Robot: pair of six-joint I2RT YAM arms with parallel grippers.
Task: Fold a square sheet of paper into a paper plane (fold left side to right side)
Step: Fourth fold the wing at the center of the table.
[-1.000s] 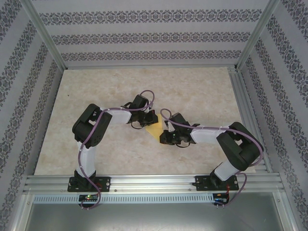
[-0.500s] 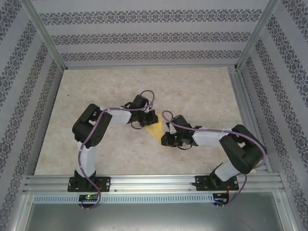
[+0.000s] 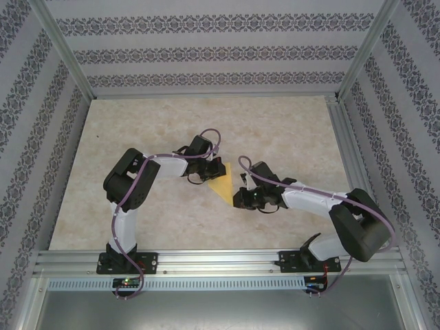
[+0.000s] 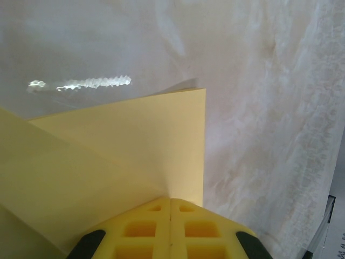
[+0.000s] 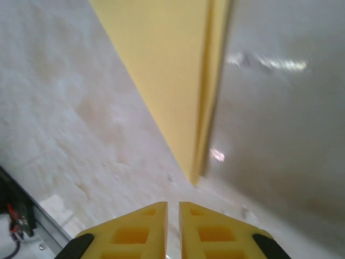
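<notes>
The yellow-orange sheet of paper (image 3: 221, 187) lies mid-table, folded into a pointed triangle whose tip points toward the near right. My left gripper (image 3: 210, 172) is at the sheet's far left corner and is shut on it. In the left wrist view the folded paper (image 4: 124, 145) comes straight out from between the closed fingertips of that gripper (image 4: 171, 200). My right gripper (image 3: 238, 199) sits just off the pointed tip. In the right wrist view the right gripper (image 5: 173, 205) has its jaws a narrow slit apart with nothing between them, and the paper's tip (image 5: 172, 70) lies a short way ahead.
The marbled beige tabletop (image 3: 137, 137) is bounded by aluminium frame posts and patterned walls (image 3: 206, 55). A metal rail (image 3: 220, 261) carrying both arm bases runs along the near edge. Purple cables loop over both wrists.
The right gripper has slid back off the paper toward the near right and its elbow has swung out to the right, so more of the pointed tip shows. The left arm has held still.
</notes>
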